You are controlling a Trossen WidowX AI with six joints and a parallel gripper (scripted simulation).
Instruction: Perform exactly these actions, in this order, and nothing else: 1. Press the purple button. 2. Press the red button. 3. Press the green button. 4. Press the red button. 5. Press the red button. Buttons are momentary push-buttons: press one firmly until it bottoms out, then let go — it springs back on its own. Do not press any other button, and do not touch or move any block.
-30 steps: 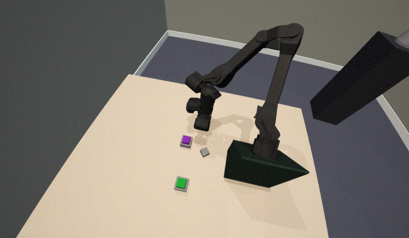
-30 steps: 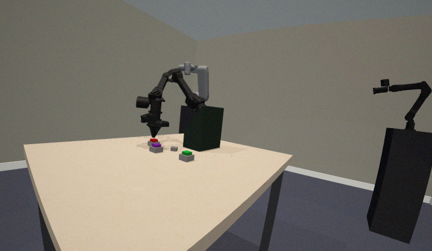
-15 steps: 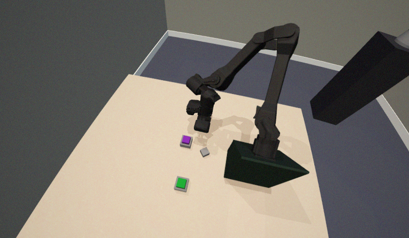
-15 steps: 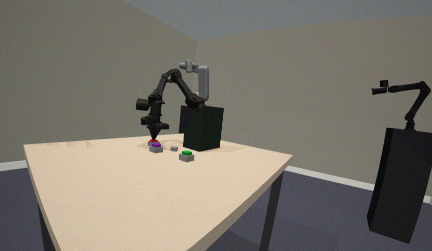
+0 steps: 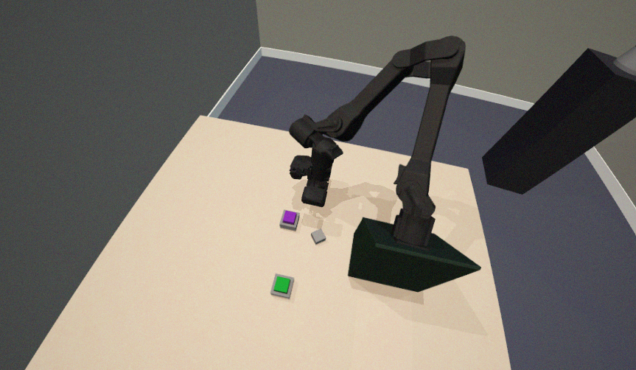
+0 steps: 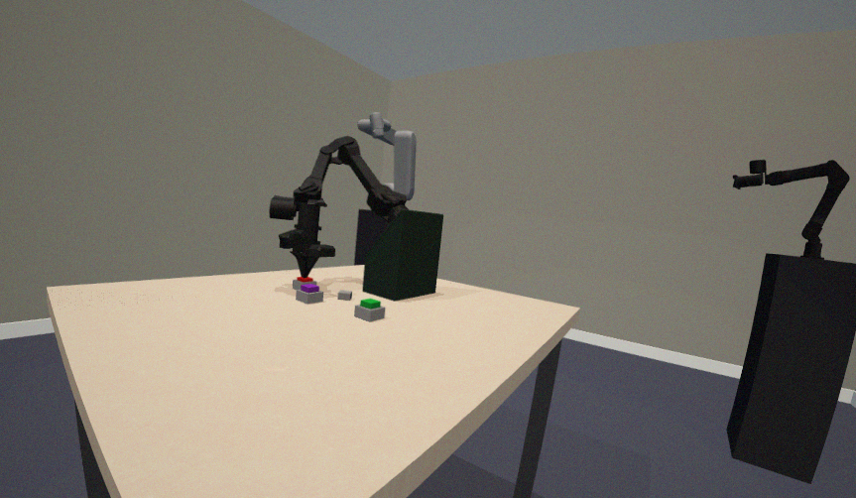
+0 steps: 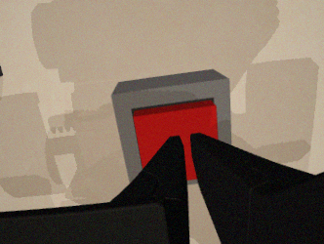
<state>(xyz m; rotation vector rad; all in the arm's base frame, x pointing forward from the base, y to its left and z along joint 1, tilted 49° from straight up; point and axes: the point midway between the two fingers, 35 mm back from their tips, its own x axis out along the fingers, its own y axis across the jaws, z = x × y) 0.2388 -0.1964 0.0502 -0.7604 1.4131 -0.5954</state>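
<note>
My gripper (image 6: 305,276) (image 7: 185,145) is shut and empty, pointing straight down over the red button (image 6: 305,280) (image 7: 168,122). Its fingertips are at the red cap or just above it; contact is hard to tell. The cap still stands a little above its grey housing in the exterior view. In the top view the arm hides the red button. The purple button (image 5: 289,217) (image 6: 309,288) stands close by, its cap up. The green button (image 5: 281,284) (image 6: 370,304) stands farther from the gripper, its cap also up.
A small grey block (image 5: 318,236) (image 6: 344,295) lies on the table (image 5: 172,276) (image 6: 245,384) near the purple button. The dark green arm base (image 5: 384,267) (image 6: 406,253) stands beyond it. Other robot arms stand on dark pedestals away from the table.
</note>
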